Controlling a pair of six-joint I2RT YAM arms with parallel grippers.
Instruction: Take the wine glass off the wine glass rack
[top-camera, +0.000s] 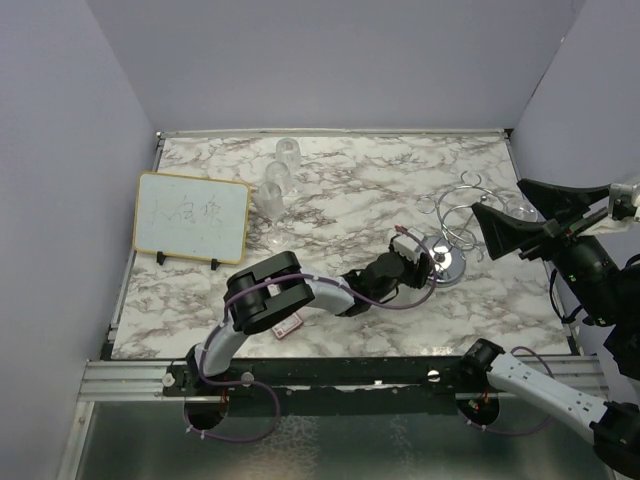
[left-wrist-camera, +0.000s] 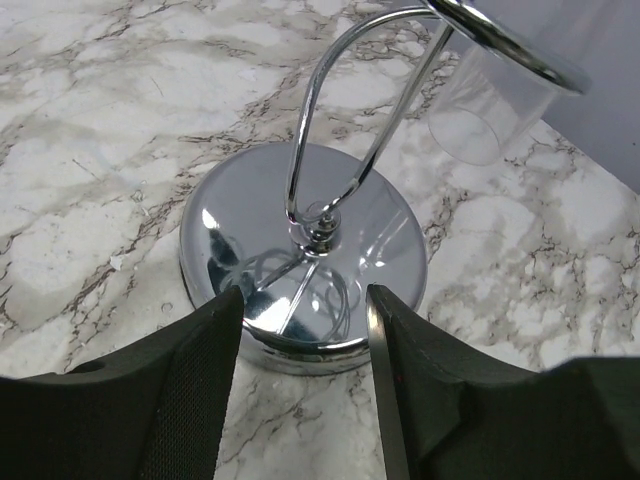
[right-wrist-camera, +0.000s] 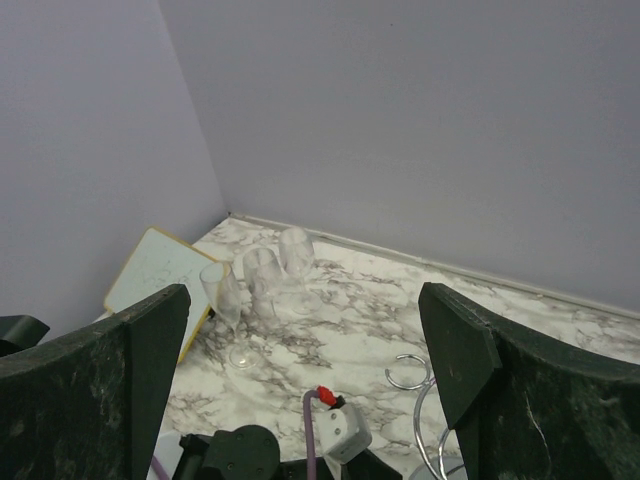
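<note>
Left gripper (left-wrist-camera: 305, 295) with fingers apart at the wine glass rack (left-wrist-camera: 300, 250), down by its disc base's near rim.
Wine glass (left-wrist-camera: 490, 105) hangs in the rack's wire ring above, right side of the marble table (top-camera: 350, 200); right gripper (top-camera: 497, 197) hovers wide open beside it.

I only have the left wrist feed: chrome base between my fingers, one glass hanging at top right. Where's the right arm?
Observer: The right gripper hangs raised to the right of the wine glass rack, jaws wide open and empty.
Operator: Any other glasses on the table?
Observer: Yes, three glasses stand in a row near the back edge, just right of the whiteboard.
</note>
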